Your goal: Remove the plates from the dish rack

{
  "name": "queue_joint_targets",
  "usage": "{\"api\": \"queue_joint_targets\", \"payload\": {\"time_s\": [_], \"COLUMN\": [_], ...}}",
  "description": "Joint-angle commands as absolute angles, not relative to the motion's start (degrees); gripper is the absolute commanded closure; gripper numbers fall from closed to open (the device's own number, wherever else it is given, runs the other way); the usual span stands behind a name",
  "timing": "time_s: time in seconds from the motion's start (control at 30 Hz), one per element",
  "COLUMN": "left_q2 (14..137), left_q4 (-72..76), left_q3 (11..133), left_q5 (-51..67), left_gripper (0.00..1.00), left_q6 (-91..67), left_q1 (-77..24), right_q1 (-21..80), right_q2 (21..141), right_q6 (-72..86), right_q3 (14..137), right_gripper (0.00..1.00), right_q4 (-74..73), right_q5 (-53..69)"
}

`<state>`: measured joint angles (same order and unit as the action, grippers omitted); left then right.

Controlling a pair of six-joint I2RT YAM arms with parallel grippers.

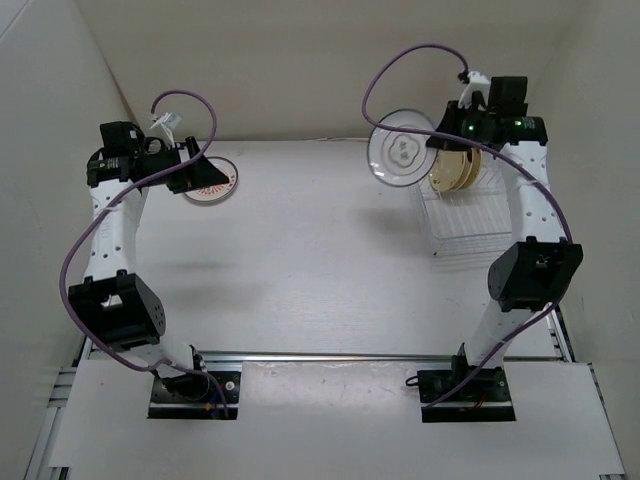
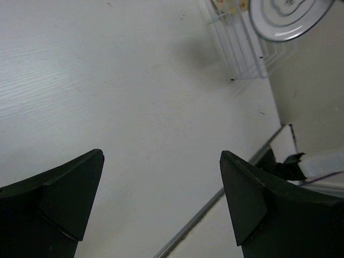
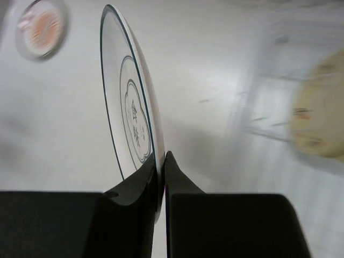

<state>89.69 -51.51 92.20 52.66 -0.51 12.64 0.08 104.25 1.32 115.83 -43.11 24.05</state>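
My right gripper [image 1: 437, 143] [image 3: 162, 161] is shut on the rim of a white plate with thin dark rings [image 1: 402, 149] [image 3: 128, 107] [image 2: 285, 19], holding it on edge in the air left of the dish rack [image 1: 468, 213] [image 2: 239, 48]. Two tan-yellow plates [image 1: 452, 170] [image 3: 320, 115] stand upright in the rack. A white plate with an orange sunburst [image 1: 215, 181] [image 3: 42, 27] lies flat on the table at the far left. My left gripper [image 1: 203, 165] [image 2: 161, 199] hangs open high above the table, with nothing between its fingers.
White walls close in the table [image 1: 320, 250] at the back and both sides. A metal rail [image 1: 330, 357] runs along the near edge between the two arm bases.
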Motion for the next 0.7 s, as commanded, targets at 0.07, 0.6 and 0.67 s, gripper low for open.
{"api": "queue_joint_targets", "payload": {"time_s": [0.07,0.6,0.67], "left_q2": [92.6,100.1,100.6], "left_q4": [-48.8,-45.9,-45.9], "left_q3": [90.9,91.4,91.4], "left_q5": [62.7,66.4,66.4], "left_gripper": [0.00,0.00,0.00], "left_q6": [-5.5,-9.1,-9.1], "left_q1": [11.6,3.3,3.3], "right_q1": [5.0,17.1,17.7], "right_q2": [104.3,118.7,120.3], "right_q6": [3.0,7.6,8.6], "right_q3": [105.6,107.1,107.9], "right_gripper": [1.00,1.00,1.00], "right_q4": [-44.8,-42.2,-41.3], "right_q5": [60.1,72.5,72.5]}}
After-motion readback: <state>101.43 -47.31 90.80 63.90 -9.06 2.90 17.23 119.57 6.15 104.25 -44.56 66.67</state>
